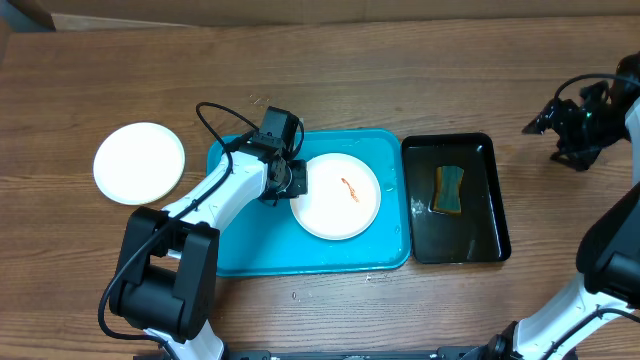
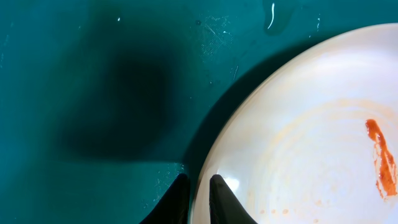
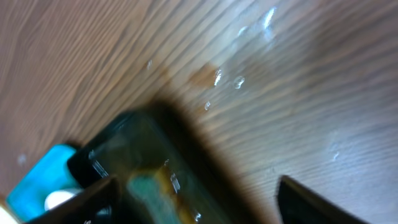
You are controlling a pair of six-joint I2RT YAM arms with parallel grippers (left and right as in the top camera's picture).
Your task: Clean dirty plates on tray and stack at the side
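Now, glossy round plate point(image 2: 298, 137), L gripper point(image 2: 198, 180) pinching its rim — R gripper point(image 3: 198, 182) spread.

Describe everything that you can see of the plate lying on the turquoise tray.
The plate is round, white and glossy, shallow, with a gently raised rim. A thin orange-red smear marks its middle, and the left wrist view shows faint orange rings around it. It sits right way up near the middle of the turquoise tray. The left gripper pinches its left rim, one finger on either side of the edge.
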